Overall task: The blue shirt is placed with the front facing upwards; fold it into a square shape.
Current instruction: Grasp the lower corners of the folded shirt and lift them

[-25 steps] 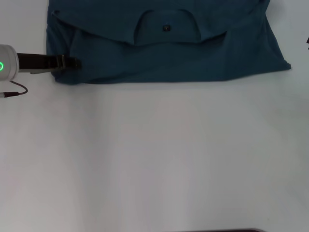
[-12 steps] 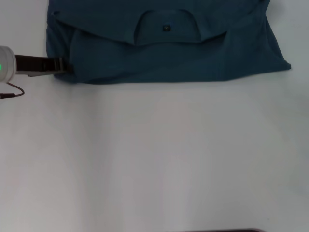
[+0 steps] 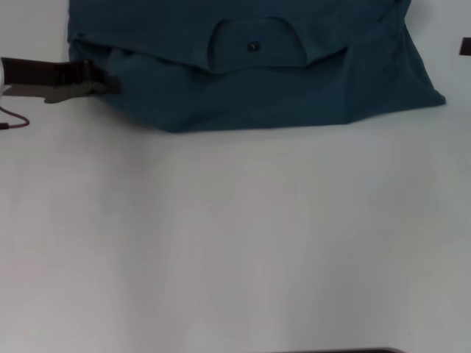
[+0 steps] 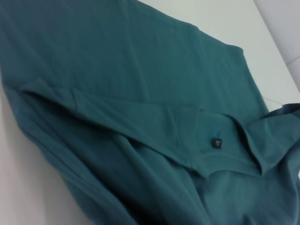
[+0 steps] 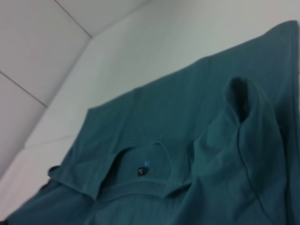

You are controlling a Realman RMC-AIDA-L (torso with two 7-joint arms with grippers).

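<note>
The blue shirt (image 3: 250, 81) lies folded along the far edge of the white table, its collar and small dark neck label (image 3: 253, 45) facing up. My left gripper (image 3: 103, 79) reaches in from the left and is shut on the shirt's near left corner, which is raised off the table. The left wrist view shows the shirt (image 4: 140, 117) and its label (image 4: 216, 143) close below. In the right wrist view the shirt (image 5: 187, 140) has a raised hump of cloth on one side. Only a dark bit of my right gripper (image 3: 465, 46) shows at the right edge.
The white table (image 3: 235, 243) spreads bare in front of the shirt. A thin cable (image 3: 13, 121) hangs from the left arm. A dark strip (image 3: 338, 351) shows at the bottom edge of the head view.
The left gripper has pulled back leftward and up slightly with the shirt's near left corner. The shirt's near edge now slants from that corner instead of lying straight.
</note>
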